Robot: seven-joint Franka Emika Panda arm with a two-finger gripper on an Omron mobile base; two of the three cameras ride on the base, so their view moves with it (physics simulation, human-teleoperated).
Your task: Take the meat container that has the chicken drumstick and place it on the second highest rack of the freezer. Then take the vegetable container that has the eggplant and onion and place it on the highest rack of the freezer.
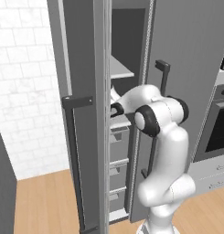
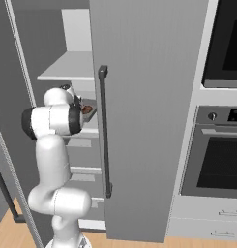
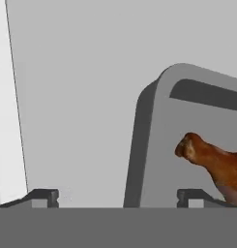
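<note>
The meat container (image 3: 154,145), a grey tray, lies flat on the second highest rack (image 2: 89,128) inside the freezer (image 1: 127,41). The brown chicken drumstick (image 3: 214,162) rests in it, and the tray (image 2: 89,110) also shows just past my hand in the right base view. My gripper (image 3: 117,196) is open. Its fingertips (image 3: 45,196) stand wide apart just in front of the tray's near left corner, gripping nothing. The highest rack (image 2: 66,68) is the bare board above.
The open freezer door (image 1: 86,137) with its dark bar handle stands close on my left. A closed grey door (image 2: 149,121) with a vertical handle flanks my right. Grey drawers (image 1: 118,144) sit below the racks. Black-glass ovens (image 2: 221,164) are further right.
</note>
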